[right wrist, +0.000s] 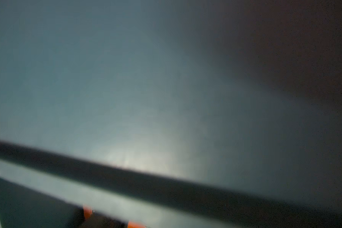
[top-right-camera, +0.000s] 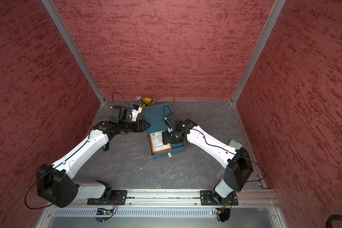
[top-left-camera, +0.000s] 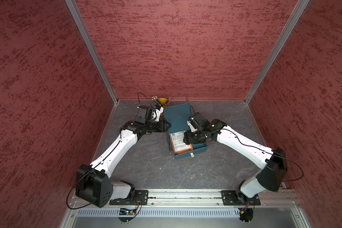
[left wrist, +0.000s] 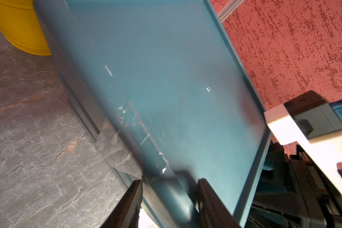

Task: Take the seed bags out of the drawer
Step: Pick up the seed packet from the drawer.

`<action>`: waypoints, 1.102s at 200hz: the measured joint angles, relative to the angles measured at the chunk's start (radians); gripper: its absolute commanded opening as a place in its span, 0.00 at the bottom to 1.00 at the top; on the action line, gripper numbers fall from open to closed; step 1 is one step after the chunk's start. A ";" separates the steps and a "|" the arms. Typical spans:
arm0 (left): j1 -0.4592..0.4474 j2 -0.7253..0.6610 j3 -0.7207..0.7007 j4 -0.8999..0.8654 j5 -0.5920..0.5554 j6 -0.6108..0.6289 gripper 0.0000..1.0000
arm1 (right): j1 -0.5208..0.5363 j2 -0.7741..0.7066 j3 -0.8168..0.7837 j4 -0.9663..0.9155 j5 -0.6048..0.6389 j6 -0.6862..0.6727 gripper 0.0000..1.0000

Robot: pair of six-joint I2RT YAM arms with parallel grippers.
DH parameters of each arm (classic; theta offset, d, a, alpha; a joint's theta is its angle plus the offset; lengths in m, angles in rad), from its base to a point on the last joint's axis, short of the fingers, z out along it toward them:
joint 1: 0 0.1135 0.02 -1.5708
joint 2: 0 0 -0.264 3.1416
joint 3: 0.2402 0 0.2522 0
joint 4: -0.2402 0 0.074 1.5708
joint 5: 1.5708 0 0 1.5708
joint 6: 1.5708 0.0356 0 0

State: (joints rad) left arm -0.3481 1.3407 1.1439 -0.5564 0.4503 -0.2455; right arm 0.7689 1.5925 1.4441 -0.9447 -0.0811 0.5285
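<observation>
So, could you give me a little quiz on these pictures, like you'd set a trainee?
1. True or false: the drawer of the blue box is shut.
2. Which arm reaches into the drawer: A left, B right?
3. Fill in: the seed bag showing in the drawer is white and ____.

Key
1. False: it stands pulled open.
2. B: the right gripper is down over the seed bag, while the left gripper pinches the blue box's edge.
3. Orange.

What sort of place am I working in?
Probably a lab robot cell staged as a desk: red textured walls in aluminium framing, a base rail, a teal drawer box and pencil cup.
</observation>
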 measured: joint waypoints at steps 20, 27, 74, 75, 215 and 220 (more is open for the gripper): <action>-0.001 0.000 -0.001 0.000 0.001 0.000 0.48 | 0.002 0.010 0.005 0.000 0.014 0.004 0.62; -0.001 0.000 -0.002 0.001 0.001 0.000 0.48 | 0.003 0.010 0.006 0.001 0.014 0.004 0.61; -0.002 0.000 -0.002 0.003 0.001 0.000 0.48 | 0.023 0.043 0.035 0.019 -0.016 0.006 0.57; -0.002 0.000 -0.002 0.003 0.001 0.000 0.48 | 0.023 0.043 0.036 0.020 -0.017 0.006 0.57; -0.002 0.000 -0.002 0.002 0.001 0.000 0.48 | 0.048 0.070 0.044 0.042 -0.002 0.065 0.27; -0.002 0.000 -0.002 0.002 0.001 0.000 0.48 | 0.048 0.070 0.042 0.043 0.001 0.069 0.25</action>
State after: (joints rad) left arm -0.3500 1.3407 1.1423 -0.5549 0.4511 -0.2459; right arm 0.8165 1.6627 1.4857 -0.9020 -0.0803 0.5972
